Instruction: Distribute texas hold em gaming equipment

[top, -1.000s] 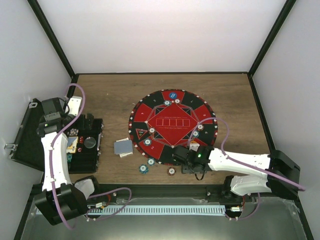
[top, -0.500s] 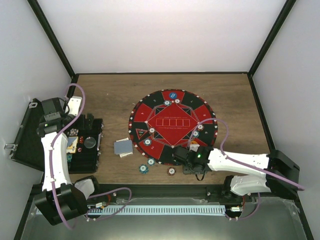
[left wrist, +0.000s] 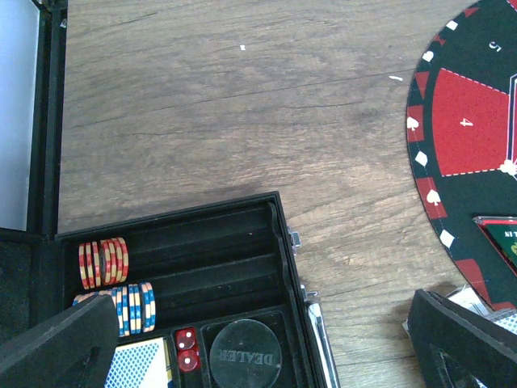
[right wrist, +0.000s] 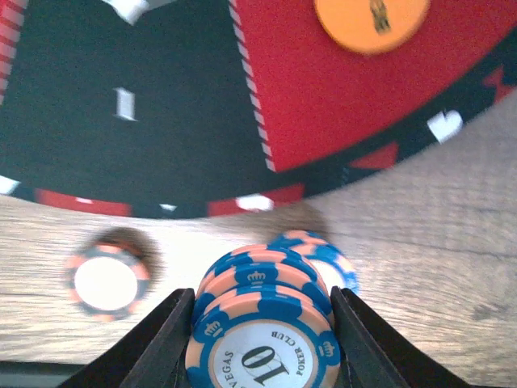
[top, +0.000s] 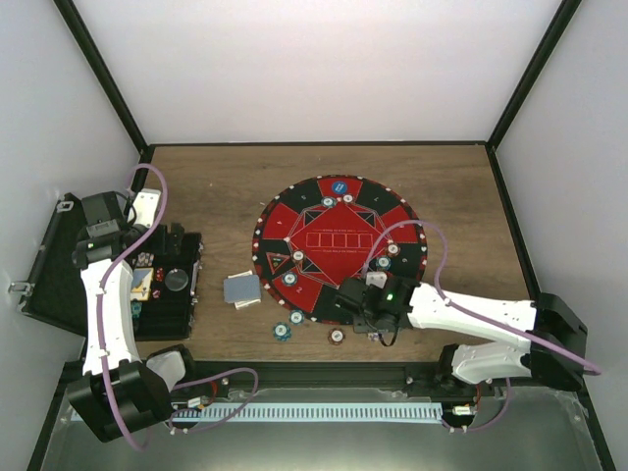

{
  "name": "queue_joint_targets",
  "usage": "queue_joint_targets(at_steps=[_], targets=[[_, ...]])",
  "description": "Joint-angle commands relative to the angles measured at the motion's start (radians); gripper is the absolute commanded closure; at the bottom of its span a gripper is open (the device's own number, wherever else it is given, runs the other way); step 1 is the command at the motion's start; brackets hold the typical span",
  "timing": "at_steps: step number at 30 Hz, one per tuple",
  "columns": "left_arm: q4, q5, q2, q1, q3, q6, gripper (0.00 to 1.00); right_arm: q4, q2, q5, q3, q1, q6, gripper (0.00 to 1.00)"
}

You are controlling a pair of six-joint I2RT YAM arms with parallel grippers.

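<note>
Right gripper (top: pixel 353 299) now further left than a second ago, over near rim of round mat (top: pixel 294 221). We see it clamped on stack of blue-and-orange chips (right wrist: pixel 260 356), held between its fingers. Loose chip (right wrist: pixel 107 281) lies on table (right wrist: pixel 452 226), just left of stack. Left gripper (left wrist: pixel 262 323) spread wide above case (left wrist: pixel 234 234).
</note>
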Motion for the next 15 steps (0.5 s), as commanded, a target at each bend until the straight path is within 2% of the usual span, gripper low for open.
queue_joint_targets(at_steps=[1, 8, 15], targets=[[-0.002, 0.006, -0.006, 0.006, 0.025, 0.016, 0.0, -0.049, 0.005, 0.063, 0.149, -0.003, -0.045, 0.8], [-0.004, 0.007, 0.001, 0.006, 0.028, 0.01, 0.0, 0.036, 0.147, 0.047, 0.305, -0.032, -0.187, 0.8], [-0.006, 0.015, 0.009, 0.006, 0.042, 0.003, 0.0, 0.234, 0.371, -0.026, 0.391, -0.08, -0.361, 0.8]])
